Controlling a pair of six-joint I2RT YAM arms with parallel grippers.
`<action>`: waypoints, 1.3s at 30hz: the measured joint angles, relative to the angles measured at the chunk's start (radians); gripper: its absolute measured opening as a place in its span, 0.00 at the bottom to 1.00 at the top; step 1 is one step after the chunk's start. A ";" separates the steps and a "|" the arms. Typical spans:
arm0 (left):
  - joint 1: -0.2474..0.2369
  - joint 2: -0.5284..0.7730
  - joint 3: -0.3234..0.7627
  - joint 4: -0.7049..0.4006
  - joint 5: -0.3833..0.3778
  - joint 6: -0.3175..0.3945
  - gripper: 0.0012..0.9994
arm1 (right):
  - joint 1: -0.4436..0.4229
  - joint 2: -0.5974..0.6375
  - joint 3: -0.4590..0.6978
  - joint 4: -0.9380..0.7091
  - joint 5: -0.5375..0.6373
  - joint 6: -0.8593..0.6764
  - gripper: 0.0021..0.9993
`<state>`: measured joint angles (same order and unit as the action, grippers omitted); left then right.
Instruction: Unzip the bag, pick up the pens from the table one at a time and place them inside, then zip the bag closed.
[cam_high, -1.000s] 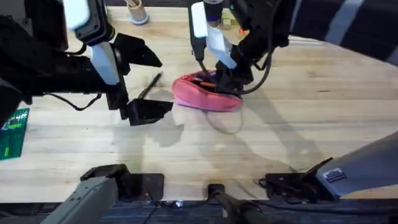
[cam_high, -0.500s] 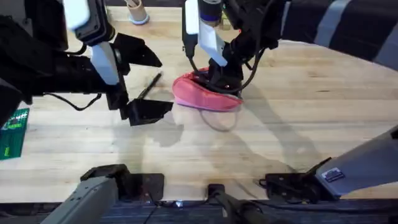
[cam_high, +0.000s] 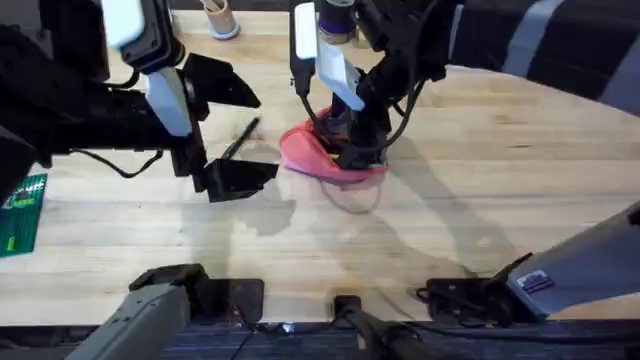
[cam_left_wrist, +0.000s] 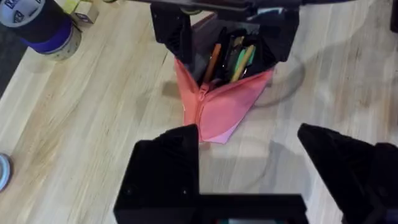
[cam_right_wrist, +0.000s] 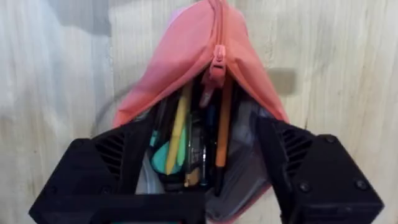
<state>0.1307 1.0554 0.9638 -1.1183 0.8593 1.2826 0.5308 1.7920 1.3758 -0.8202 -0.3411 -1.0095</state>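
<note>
The pink pencil pouch (cam_high: 318, 158) lies on the tabletop (cam_high: 480, 190) a little above centre in the overhead view, its long axis running from about 10 o'clock to 4 o'clock. Its zipped end points toward the left arm and its unzipped mouth sits under the right gripper (cam_high: 352, 150). That gripper's fingers (cam_right_wrist: 93, 180) are spread wide at the mouth, one on each side. An orange pen (cam_right_wrist: 224, 134) and a yellow one stand among others inside. The black pen (cam_high: 238, 138) lies on the wood at the pouch's 9 o'clock, slanted, just beside the left gripper (cam_high: 215, 125). That gripper hangs above the tabletop with fingers released, empty. A tape roll (cam_left_wrist: 43, 28) stands well apart.
</note>
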 joint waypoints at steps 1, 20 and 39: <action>0.000 0.000 0.000 0.000 0.000 0.000 0.99 | 0.000 0.000 0.000 -0.005 0.000 0.005 1.00; 0.000 0.000 0.000 0.045 -0.167 -0.049 0.99 | 0.000 -0.115 0.110 -0.199 0.055 0.202 1.00; 0.000 0.143 0.000 0.206 -0.502 -0.532 0.99 | 0.000 -0.433 0.116 -0.207 0.244 0.540 1.00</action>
<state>0.1307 1.1985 0.9642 -0.9122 0.3577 0.7501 0.5308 1.3589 1.4914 -1.0275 -0.0967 -0.4699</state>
